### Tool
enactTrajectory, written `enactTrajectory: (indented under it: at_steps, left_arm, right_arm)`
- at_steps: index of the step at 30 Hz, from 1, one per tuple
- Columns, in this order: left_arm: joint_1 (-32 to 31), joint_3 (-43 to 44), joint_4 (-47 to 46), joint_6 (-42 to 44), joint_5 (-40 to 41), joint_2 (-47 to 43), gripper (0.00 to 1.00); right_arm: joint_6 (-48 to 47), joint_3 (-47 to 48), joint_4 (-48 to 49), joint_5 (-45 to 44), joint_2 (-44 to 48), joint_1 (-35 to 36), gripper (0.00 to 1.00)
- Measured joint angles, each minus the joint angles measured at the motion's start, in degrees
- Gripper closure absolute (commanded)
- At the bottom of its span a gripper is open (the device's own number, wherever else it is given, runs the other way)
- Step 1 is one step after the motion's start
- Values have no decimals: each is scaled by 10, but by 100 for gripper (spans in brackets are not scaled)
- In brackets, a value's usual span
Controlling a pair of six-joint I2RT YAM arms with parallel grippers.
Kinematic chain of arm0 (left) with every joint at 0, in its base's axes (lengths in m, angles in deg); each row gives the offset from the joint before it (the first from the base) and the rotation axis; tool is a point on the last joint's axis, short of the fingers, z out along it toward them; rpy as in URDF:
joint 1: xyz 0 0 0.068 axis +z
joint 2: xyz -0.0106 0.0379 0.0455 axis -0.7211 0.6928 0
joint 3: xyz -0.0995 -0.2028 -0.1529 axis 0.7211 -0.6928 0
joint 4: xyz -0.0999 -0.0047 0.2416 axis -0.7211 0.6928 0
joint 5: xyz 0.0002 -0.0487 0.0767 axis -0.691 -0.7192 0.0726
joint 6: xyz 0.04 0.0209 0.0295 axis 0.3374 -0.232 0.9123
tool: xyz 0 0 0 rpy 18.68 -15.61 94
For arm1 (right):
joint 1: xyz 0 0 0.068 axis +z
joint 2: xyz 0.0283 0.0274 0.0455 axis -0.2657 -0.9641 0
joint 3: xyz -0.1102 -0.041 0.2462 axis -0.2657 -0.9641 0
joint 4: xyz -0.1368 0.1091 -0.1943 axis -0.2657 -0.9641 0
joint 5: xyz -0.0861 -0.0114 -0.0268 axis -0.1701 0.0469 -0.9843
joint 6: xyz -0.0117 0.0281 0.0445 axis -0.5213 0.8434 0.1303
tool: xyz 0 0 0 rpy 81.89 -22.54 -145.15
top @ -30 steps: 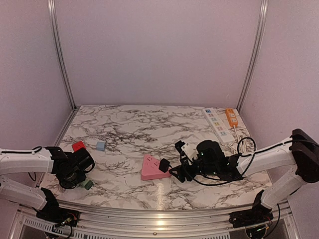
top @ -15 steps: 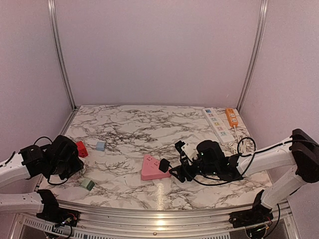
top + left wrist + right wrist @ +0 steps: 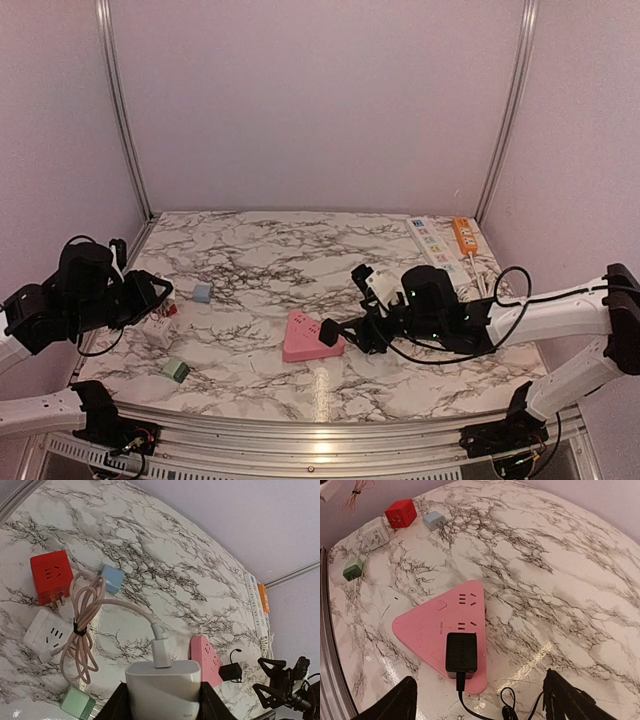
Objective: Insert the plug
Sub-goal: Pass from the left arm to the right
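A white charger plug with a coiled pink cable fills the bottom of the left wrist view, and my left gripper is shut on it, raised above the table's left side. A pink triangular power strip lies mid-table. A black plug sits in one of its sockets, its cord trailing toward me. My right gripper hovers open just right of the strip, touching nothing.
Below the left gripper lie a red cube socket, a white cube socket, a small blue adapter and a green one. A white power strip and an orange one lie at the back right.
My left arm has risen and swung back to the left, lifting the white charger with its pink cable off the table. The right gripper has backed slightly away from the black plug.
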Motion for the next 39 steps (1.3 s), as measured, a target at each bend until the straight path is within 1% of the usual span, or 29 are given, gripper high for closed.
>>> enactTrajectory:
  at_steps: [4,9,13,18,21,23,26,28,31,35,39]
  left_arm:
    - [-1,17,-61,72,-10,56,100]
    - [-20,18,-158,181,-29,109,100]
    - [-53,18,-245,278,-45,126,100]
    - [-111,18,-330,389,-40,172,100]
    - [-158,15,-369,451,-12,211,100]
    - [-192,7,-395,487,13,235,100]
    - [-241,-7,-430,544,52,264,100]
    - [-275,-12,-456,583,86,280,100]
    - [-312,-12,-494,630,127,297,100]
    - [-348,-6,-531,682,177,332,100]
    - [-369,7,-550,716,203,372,100]
  right_arm:
    - [3,25,-30,-7,25,-7,20]
    - [33,76,-89,18,47,-35,21]
    - [55,104,-130,57,74,-55,21]
    - [84,132,-177,112,97,-64,20]
    - [102,158,-199,144,98,-66,13]
    - [118,172,-206,169,98,-66,12]
    - [145,192,-209,218,90,-67,19]
    - [168,203,-202,265,73,-68,26]
    - [203,205,-195,315,45,-68,32]
    - [248,205,-188,356,12,-68,33]
    - [282,205,-176,384,-4,-63,35]
